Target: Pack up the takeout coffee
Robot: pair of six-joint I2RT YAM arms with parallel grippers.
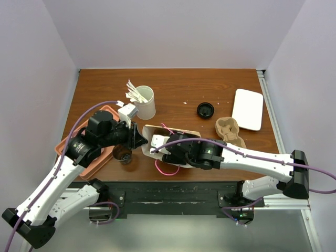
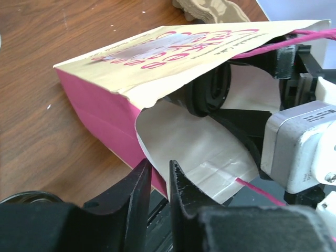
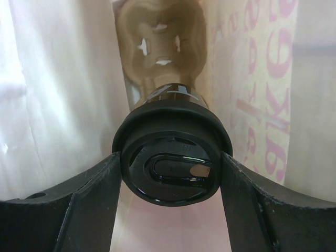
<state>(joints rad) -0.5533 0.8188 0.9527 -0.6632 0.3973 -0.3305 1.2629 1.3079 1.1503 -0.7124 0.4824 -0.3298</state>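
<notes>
bag (image 2: 105, 68) 1 | lidded takeout coffee (image 3: 170, 121) 1, in right end effector (image 3: 169, 170) | carrier (image 1: 231, 131) 1

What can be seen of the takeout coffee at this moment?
The takeout coffee is a small dark cup under a round, glossy black plastic lid with an oval sip slot. It is held at a tilt, lid toward the wrist camera, inside the paper bag. The right gripper clamps the lid's rim from both sides. Its body is mostly hidden.
</notes>
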